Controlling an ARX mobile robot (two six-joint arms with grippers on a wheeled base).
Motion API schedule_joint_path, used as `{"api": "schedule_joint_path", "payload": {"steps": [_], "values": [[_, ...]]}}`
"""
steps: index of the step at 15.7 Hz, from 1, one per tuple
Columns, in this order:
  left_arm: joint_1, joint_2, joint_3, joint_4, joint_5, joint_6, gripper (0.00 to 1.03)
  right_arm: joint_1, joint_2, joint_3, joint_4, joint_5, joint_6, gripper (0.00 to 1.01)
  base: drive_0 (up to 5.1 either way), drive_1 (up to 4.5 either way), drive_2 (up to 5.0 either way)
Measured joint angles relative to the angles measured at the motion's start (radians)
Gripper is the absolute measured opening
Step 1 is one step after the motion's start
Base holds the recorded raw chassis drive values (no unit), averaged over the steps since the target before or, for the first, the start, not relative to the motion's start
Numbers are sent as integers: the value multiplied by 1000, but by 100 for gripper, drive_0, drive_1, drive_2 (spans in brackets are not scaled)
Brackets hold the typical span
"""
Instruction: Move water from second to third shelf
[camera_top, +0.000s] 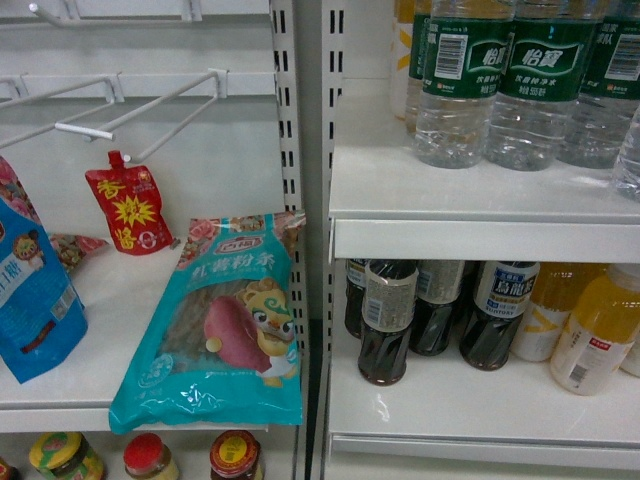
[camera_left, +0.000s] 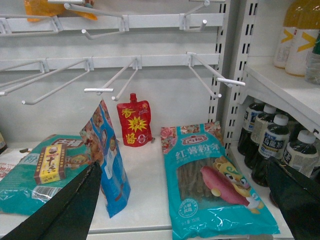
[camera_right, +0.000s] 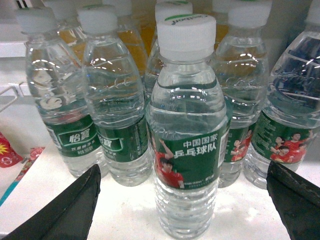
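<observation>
The water (camera_right: 186, 130), a clear ribbed bottle with a white cap and a dark green label showing red-shirted people, stands upright at the front of its shelf. My right gripper (camera_right: 183, 167) is open, one black finger on each side of the bottle and well apart from it. More water bottles (camera_right: 112, 110) crowd behind it. In the head view several water bottles (camera_top: 540, 80) stand on the upper right shelf (camera_top: 480, 238); neither gripper shows there. My left gripper (camera_left: 182, 164) is open and holds nothing, hovering over the left bay's shelf.
Under the water shelf stand dark drink bottles (camera_top: 385, 320) and yellow drink bottles (camera_top: 600, 330) on a lower shelf (camera_top: 470, 412). The left bay holds a teal noodle packet (camera_top: 220, 330), a red pouch (camera_top: 130, 210), a blue bag (camera_top: 35, 300) and protruding white hooks (camera_top: 150, 105). Jars (camera_top: 150, 458) sit below.
</observation>
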Motion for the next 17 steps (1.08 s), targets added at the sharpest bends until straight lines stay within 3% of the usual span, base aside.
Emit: {"api": "schedule_joint_path", "payload": {"steps": [5,6,7,8,10,14,15,17], "values": [[0,0,0,0,0,0,98,-2,-266,-105,-130,-69,14,98,0,0,0],[0,0,0,0,0,0,98,-3,-322,-138,-80,-31,9,94,0,0,0],[0,0,0,0,0,0,98,-2,-394,-182,-56,40,-5,85,0,0,0],[0,0,0,0,0,0,98,-2,-489,-250,-82,78,-11,73,0,0,0],[0,0,0,0,0,0,98,-3,-626,-368,-125,86,-20,53,0,0,0],[0,0,0,0,0,0,98,-3,-778,-528,-91,86,-26,9,0,0,0],[0,0,0,0,0,0,98,-3,-792,-555,-89,87,-29,2,0,0,0],[0,0,0,0,0,0,98,-3,-830,-596,-84,87,-30,2,0,0,0]]}}
